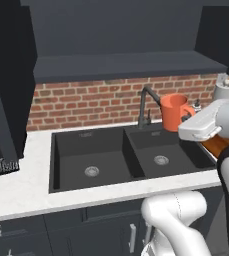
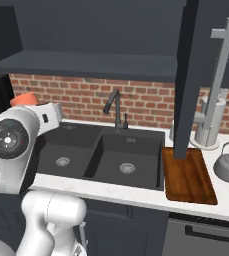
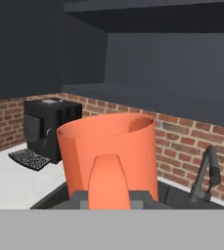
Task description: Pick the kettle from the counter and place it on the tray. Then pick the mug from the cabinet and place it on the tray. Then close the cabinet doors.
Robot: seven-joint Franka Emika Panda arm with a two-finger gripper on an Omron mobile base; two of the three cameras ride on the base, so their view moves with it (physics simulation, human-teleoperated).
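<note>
Hanging over the black sink, with the wooden tray waiting to its right, the orange mug rides upright in our gripper, pinched by its handle. We judge it light, rigid and breakable, apt to swing from that off-centre hold.

— What lies behind the end effector?

— A red brick wall under dark wall cupboards, with a black tap just beside it, against the bricks.

— And below?

— A black double sink sunk in the pale stone table — dark drawer fronts beneath. Away to its left stands a black coffee machine.
</note>
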